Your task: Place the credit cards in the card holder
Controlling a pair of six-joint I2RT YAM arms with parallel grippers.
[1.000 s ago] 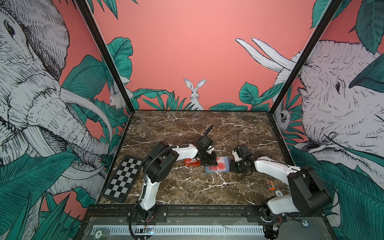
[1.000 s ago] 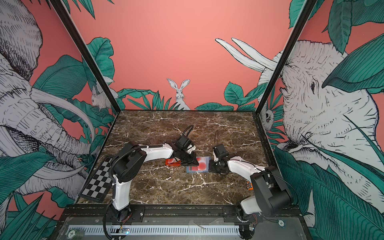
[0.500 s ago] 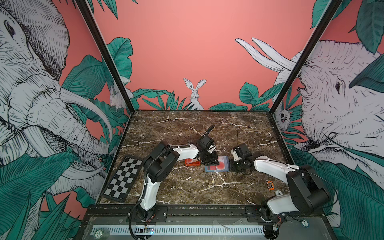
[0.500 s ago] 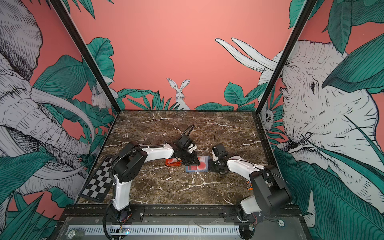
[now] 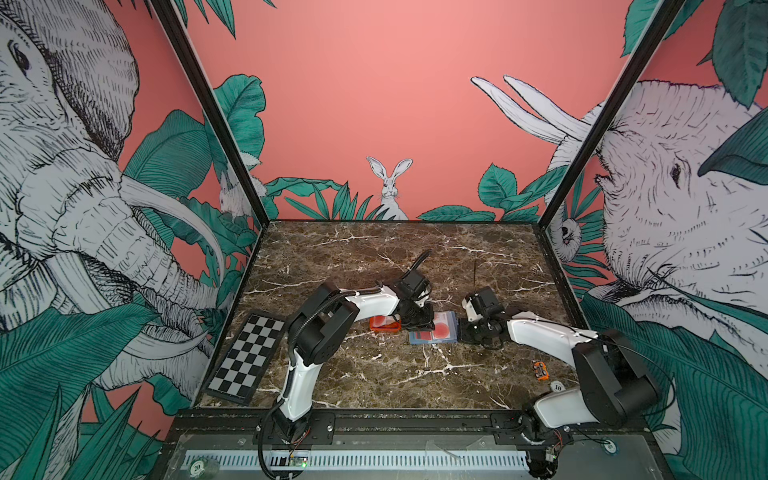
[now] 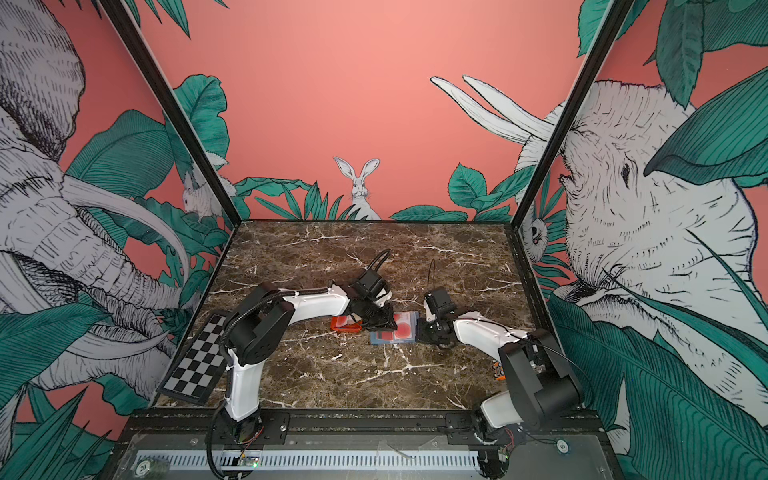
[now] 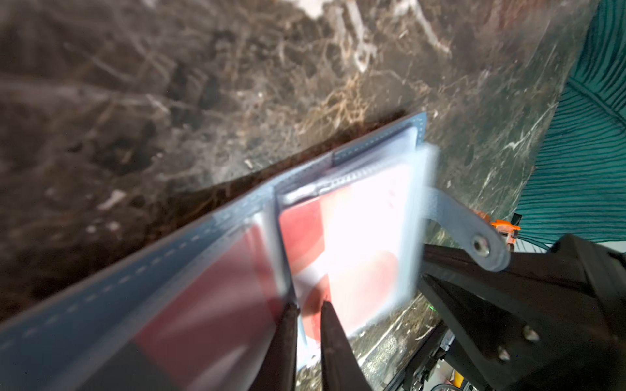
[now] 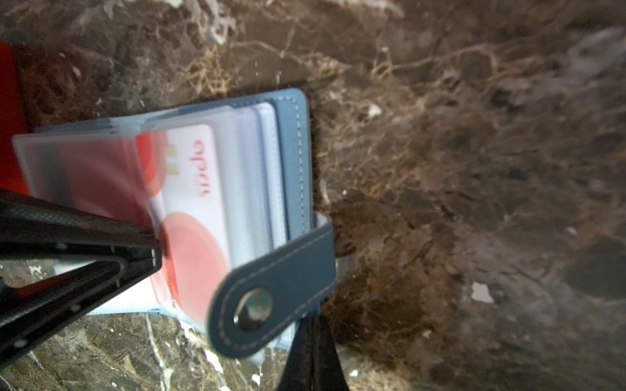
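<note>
The slate-blue card holder (image 5: 415, 337) (image 6: 380, 338) lies open on the marble between both arms, its clear sleeves fanned out (image 8: 291, 152). A white credit card with a red circle (image 8: 193, 189) (image 7: 366, 220) sits partly in a sleeve. My left gripper (image 7: 307, 309) (image 5: 426, 326) is shut on that card's edge, its fingers only a sliver apart. My right gripper (image 8: 313, 325) (image 5: 461, 332) is shut and sits at the holder's right edge, under the snap tab (image 8: 281, 281). More credit cards (image 5: 381, 321) lie in the orange tray (image 5: 384, 329) just left of the holder.
A checkerboard panel (image 5: 245, 357) lies at the left edge of the table. A small orange object (image 5: 540, 370) and a white round token (image 5: 557, 387) sit near the right arm's base. Printed walls close in the back and both sides.
My left gripper has edged slightly to the right over the holder. The sleeves look blurred with motion. The right arm has stayed where it was.
</note>
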